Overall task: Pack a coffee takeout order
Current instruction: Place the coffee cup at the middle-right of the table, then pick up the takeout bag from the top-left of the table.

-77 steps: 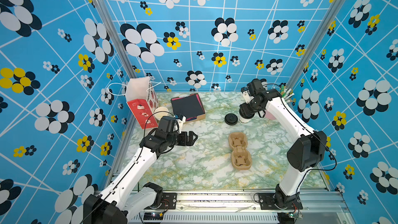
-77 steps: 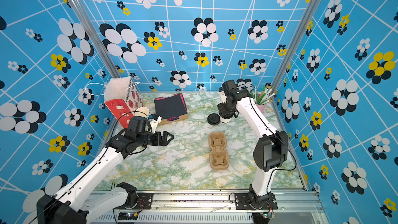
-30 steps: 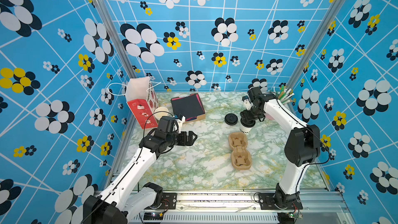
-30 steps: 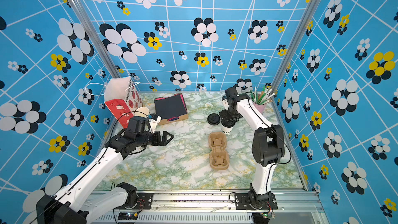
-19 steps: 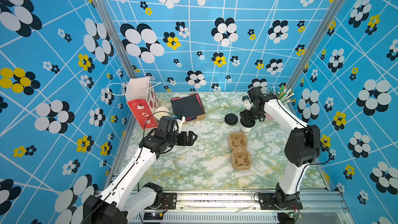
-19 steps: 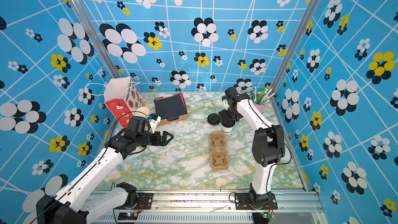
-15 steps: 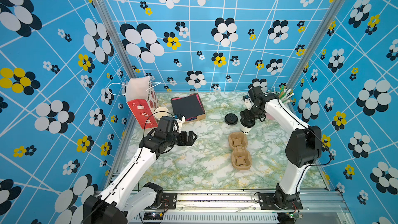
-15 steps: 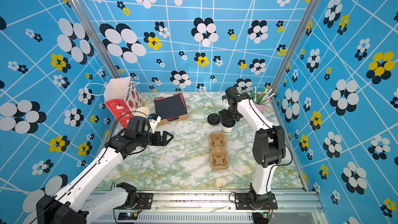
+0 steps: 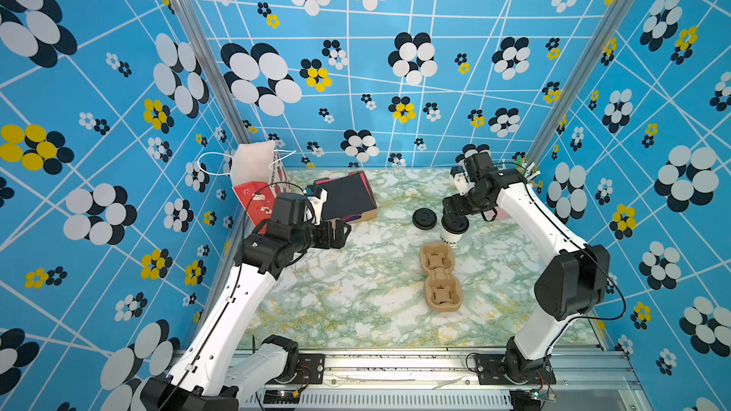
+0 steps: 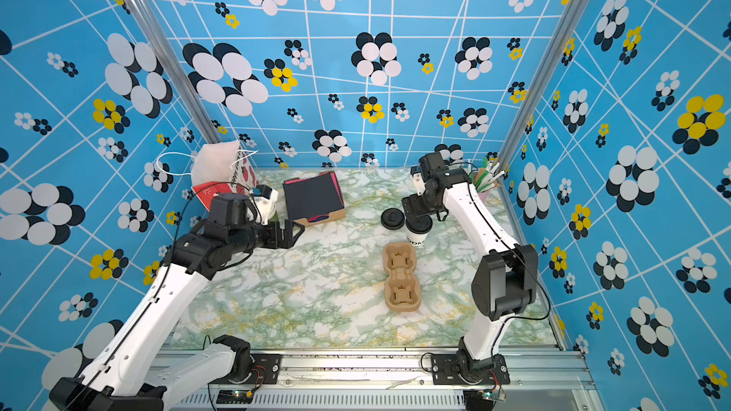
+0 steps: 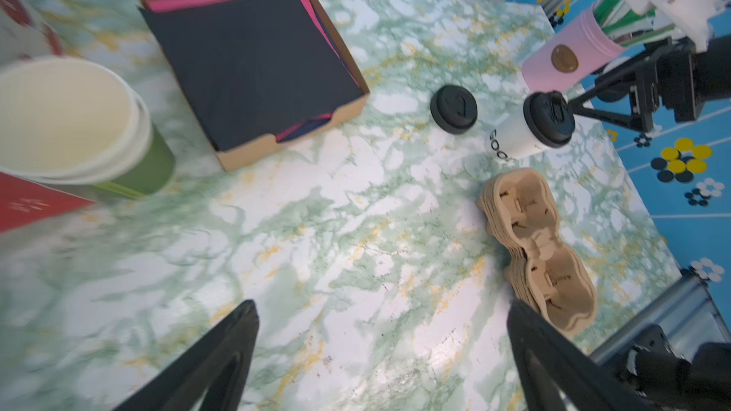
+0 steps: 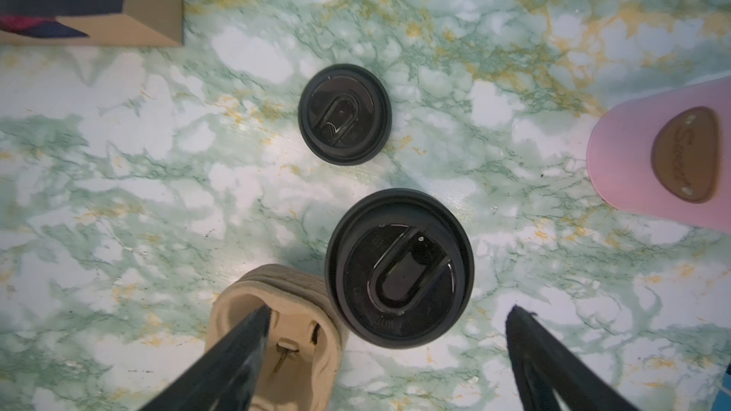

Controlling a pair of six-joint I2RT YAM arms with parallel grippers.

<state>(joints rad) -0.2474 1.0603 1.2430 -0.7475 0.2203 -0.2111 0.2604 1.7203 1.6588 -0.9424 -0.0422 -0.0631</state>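
The small white paper cup with dark lettering [image 9: 451, 234] stands on the marble-patterned tabletop [image 9: 336, 290] beside the moulded brown pulp carrier [image 9: 441, 276] with two round wells. The cup is capped by a round black plastic lid [image 12: 399, 266], and a second such lid [image 12: 344, 112] lies flat nearby. The right gripper [image 12: 389, 312] hangs above the capped cup, fingers [image 12: 237, 349] spread wide and empty, as is the left gripper [image 11: 381, 305]; one black square paper napkin [image 11: 253, 57] tops the cardboard tray [image 11: 292, 146].

The right end effector [image 12: 389, 312] has its fingers spread wide, gripping nothing; the nearer lid [image 12: 399, 268] sits partly between them, just beside a cardboard cup carrier [image 12: 292, 290]; the farther lid [image 12: 344, 113] lies flat on the counter [image 12: 118, 191]; a pink cup [image 12: 617, 152] stands near.
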